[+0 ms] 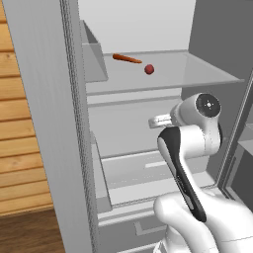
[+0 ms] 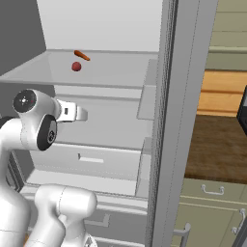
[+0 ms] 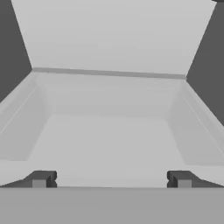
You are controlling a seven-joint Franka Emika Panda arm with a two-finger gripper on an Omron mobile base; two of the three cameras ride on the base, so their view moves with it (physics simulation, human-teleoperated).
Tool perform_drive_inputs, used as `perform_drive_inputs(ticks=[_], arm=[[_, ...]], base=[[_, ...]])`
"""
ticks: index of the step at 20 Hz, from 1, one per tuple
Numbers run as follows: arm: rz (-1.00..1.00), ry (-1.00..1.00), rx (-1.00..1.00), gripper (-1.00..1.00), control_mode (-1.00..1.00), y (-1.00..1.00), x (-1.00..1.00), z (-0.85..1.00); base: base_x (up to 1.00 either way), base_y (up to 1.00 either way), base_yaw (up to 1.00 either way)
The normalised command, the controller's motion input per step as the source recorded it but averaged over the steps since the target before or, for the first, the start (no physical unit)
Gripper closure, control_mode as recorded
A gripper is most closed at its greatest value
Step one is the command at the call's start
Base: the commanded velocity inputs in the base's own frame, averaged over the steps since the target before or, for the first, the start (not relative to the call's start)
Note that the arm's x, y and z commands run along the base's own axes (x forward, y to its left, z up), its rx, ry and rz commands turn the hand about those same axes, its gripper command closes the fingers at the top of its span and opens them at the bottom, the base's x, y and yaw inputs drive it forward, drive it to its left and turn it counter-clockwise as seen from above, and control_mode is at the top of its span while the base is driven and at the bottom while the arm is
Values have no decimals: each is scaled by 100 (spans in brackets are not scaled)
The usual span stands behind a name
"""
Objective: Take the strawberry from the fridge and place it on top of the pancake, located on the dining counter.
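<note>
Pincer (image 3: 112,179): jaws standing fully apart, gripping nothing, pointing into the fridge (image 1: 148,128) below the glass shelf (image 1: 163,74).
Strawberry (image 1: 149,69): sitting on that shelf, roundish with no long axis, at about 11 o'clock from the pincer in the left base view, up and deeper in.
Neighbour: orange-red stick (image 1: 127,59) lying just beside the strawberry at its 10 o'clock.
Coming move: likely rising over the shelf edge.

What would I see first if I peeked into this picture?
You'd spot the little dark red strawberry sitting on a shelf inside the open fridge, with a thin orange-red stick lying just behind it. Below that shelf, the big white robot arm reaches into the fridge, its gripper open and holding nothing.
</note>
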Motion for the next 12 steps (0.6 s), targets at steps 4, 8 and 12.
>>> perform_drive_inputs(ticks=[4, 8, 12], arm=[[0, -7, 15, -100, -100, 1, 0, 89], [0, -1, 1, -100, -100, 8, 0, 94], [0, -2, 0, -100, -100, 21, 12, 74]], base=[[0, 0, 0], [0, 0, 0], [0, 0, 0]])
